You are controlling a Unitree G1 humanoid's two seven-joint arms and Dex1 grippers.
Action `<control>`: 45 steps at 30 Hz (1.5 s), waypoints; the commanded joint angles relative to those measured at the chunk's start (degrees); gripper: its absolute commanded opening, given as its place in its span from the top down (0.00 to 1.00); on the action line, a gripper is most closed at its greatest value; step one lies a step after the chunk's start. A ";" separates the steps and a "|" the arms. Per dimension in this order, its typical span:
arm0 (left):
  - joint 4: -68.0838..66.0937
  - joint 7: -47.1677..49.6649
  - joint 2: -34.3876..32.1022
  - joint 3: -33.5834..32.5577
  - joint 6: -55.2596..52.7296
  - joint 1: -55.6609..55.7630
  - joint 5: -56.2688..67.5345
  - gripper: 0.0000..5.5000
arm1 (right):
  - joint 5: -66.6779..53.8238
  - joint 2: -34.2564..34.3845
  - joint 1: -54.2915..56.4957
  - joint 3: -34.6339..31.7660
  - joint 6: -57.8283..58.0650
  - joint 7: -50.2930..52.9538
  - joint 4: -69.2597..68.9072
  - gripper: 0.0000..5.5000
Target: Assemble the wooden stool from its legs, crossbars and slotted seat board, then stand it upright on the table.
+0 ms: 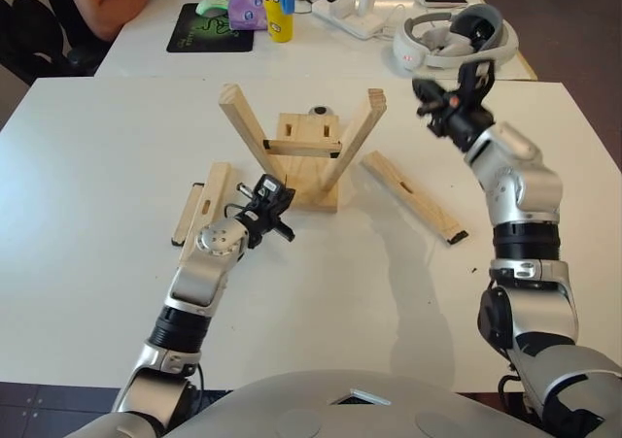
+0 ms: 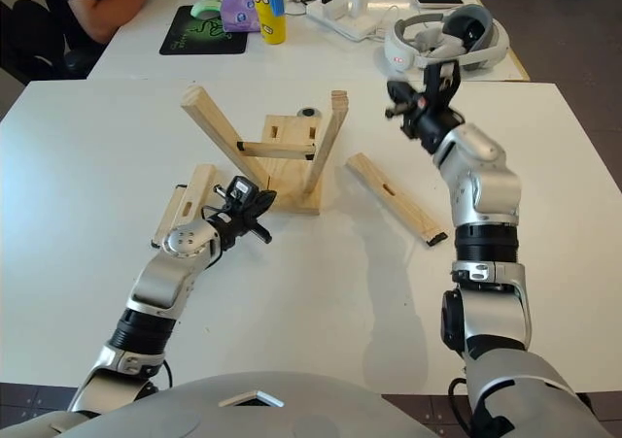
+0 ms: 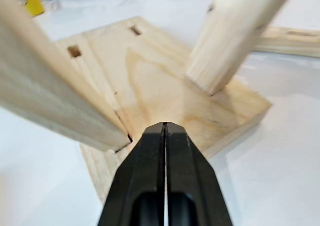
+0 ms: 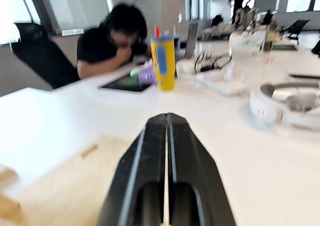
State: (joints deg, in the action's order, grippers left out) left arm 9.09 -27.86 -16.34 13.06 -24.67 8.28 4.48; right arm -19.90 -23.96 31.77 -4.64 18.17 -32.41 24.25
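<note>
Left eye view: the seat (image 1: 303, 174) lies flat on the desk (image 1: 97, 166), with two legs (image 1: 248, 132) slotted in, splaying upward, and a crossbar (image 1: 303, 149) between them. At the seat's near-left corner is the left hand (image 3: 165, 131), fingers pressed together, holding nothing. A loose leg (image 1: 413, 197) lies right of the seat. Farther right, the right hand (image 4: 166, 120) is raised, fingers together, empty.
</note>
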 commanded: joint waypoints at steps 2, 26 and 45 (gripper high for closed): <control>6.23 -7.92 -7.75 -2.49 -3.71 1.02 3.49 1.00 | 3.62 0.95 0.33 3.68 -10.91 -11.76 11.52 1.00; -8.75 -2.29 -5.30 5.37 -5.23 5.74 -8.56 1.00 | 8.58 10.94 3.64 10.36 -18.49 -21.85 13.25 1.00; 6.72 13.84 -6.08 -4.85 -14.48 8.22 -17.19 1.00 | 12.37 20.34 4.29 12.33 -23.21 -12.74 17.94 1.00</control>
State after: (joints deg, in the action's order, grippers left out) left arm 11.64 -16.41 -19.62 14.11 -38.73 13.42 -11.17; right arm -8.28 -4.65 34.82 7.21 -4.74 -46.34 41.76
